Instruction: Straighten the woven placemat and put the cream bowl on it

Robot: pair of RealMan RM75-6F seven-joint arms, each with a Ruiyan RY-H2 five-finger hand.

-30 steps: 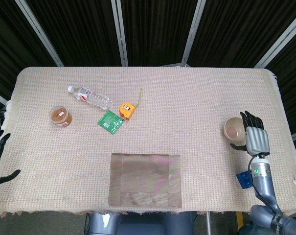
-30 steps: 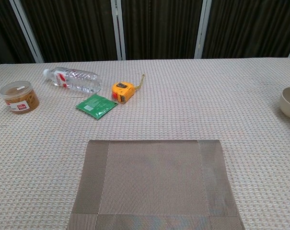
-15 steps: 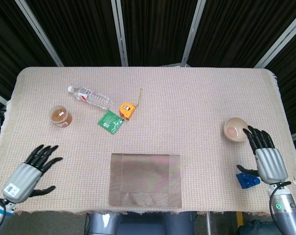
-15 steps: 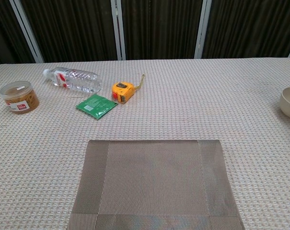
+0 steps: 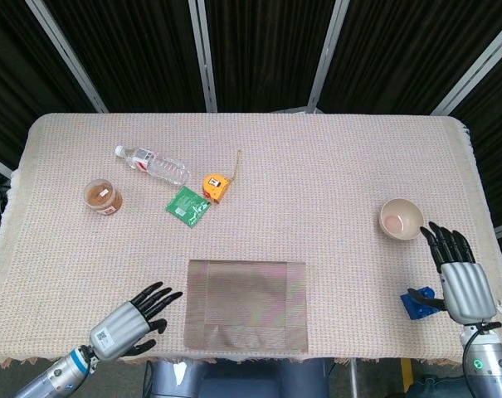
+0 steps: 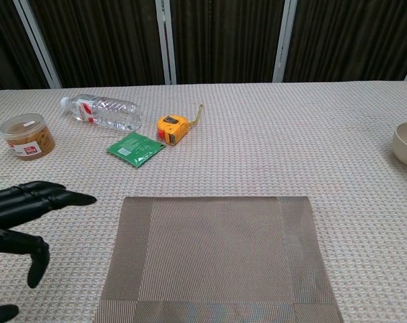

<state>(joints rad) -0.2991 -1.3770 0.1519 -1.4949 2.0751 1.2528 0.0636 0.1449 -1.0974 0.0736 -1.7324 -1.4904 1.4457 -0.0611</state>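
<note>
Head view shows the woven placemat lying flat at the table's near edge, its sides square with that edge. The left hand hovers just left of it, fingers spread and holding nothing. The cream bowl sits upright far to the right, well apart from the placemat. The right hand hangs near the bowl's near-right side, fingers apart and empty, beside a small blue object. A water bottle, tape measure, green packet and lidded jar lie far left.
</note>
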